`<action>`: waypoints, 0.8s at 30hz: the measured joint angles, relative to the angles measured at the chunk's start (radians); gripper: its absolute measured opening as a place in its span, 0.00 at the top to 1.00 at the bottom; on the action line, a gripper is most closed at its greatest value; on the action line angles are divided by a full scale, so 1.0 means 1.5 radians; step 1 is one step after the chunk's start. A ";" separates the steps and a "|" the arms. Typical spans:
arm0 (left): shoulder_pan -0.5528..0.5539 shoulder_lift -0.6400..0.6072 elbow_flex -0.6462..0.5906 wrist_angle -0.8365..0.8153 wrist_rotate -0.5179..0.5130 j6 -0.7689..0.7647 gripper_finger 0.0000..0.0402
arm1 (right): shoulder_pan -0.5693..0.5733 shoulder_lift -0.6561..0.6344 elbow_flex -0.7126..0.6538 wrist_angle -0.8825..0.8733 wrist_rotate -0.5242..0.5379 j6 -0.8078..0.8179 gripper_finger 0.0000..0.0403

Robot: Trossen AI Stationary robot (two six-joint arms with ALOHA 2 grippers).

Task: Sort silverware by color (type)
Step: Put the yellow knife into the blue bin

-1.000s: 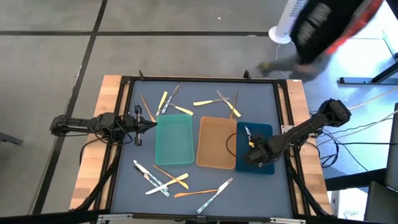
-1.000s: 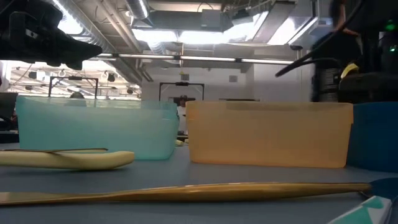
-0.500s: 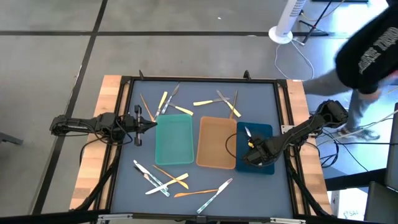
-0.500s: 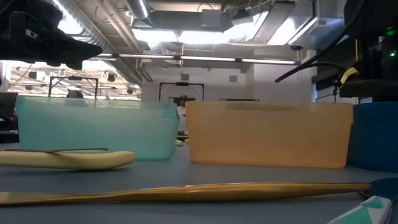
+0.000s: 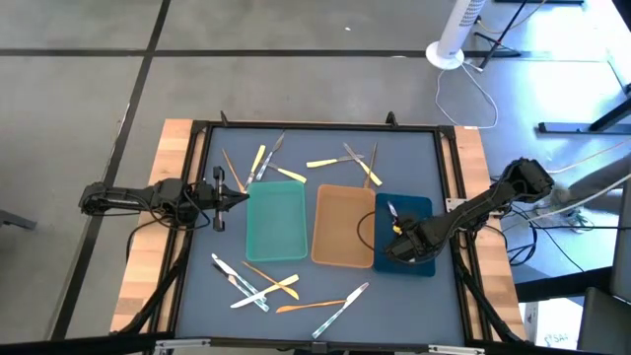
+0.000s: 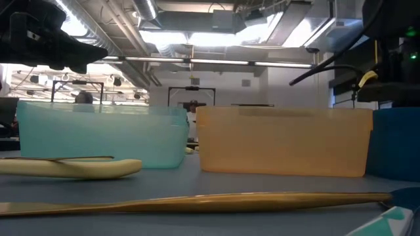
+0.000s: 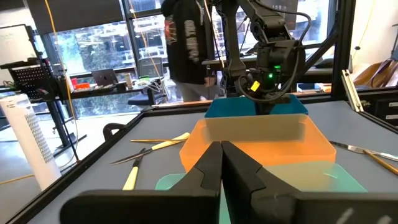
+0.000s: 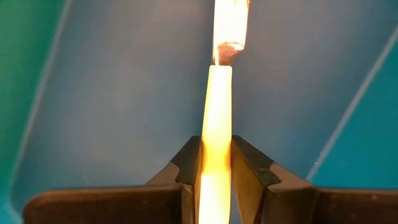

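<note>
The right gripper (image 5: 397, 235) hangs over the dark-blue tray (image 5: 419, 264), its two fingers (image 8: 186, 163) pinching the yellow handle of a yellow-handled utensil (image 8: 219, 112) whose silver tip points along the tray floor; seen from above, that tip (image 5: 391, 208) lies near the tray's far end. Next to the blue tray stands the tan tray (image 5: 342, 225), then the teal tray (image 5: 276, 221). The left gripper (image 5: 240, 196) waits at the teal tray's left edge with its fingers pressed together and nothing between them. The rest of the silverware is scattered on the table (image 5: 197, 247): one loose cluster (image 5: 315, 164) beyond the trays, another cluster (image 5: 266, 284) on the near side. In the left wrist view a person's dark top (image 7: 186, 37) carries white lettering, too blurred to read.
</note>
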 joint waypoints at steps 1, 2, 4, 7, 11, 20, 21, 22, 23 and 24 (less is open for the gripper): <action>0.000 0.000 0.000 0.000 0.000 0.000 1.00 | 0.000 0.000 0.000 0.001 0.000 0.000 0.86; 0.000 0.000 0.000 0.000 0.000 0.000 1.00 | 0.000 0.000 0.000 0.001 0.000 0.000 0.86; 0.000 0.000 0.000 0.000 0.000 0.000 1.00 | 0.000 0.000 0.000 0.001 0.000 0.000 0.86; 0.000 0.000 0.000 0.000 0.000 0.000 1.00 | 0.000 0.000 0.000 0.001 0.000 0.000 0.86; 0.000 0.000 0.000 0.000 0.000 0.000 1.00 | 0.000 0.000 0.000 0.001 0.000 -0.001 0.85; 0.000 0.000 0.000 0.000 0.000 0.000 1.00 | 0.000 0.000 0.000 -0.001 0.001 -0.001 0.65; 0.000 0.000 0.000 0.000 0.000 0.000 1.00 | 0.000 0.000 0.000 -0.001 0.001 -0.001 0.62; 0.000 0.000 0.000 0.000 0.000 0.000 1.00 | 0.000 0.000 0.000 -0.001 0.001 -0.001 0.60; 0.000 0.000 0.000 0.000 0.000 0.000 1.00 | 0.000 0.000 0.000 -0.001 0.001 -0.001 0.58; 0.000 0.000 0.000 0.000 0.000 0.000 1.00 | 0.000 0.000 0.000 -0.001 0.001 -0.001 0.56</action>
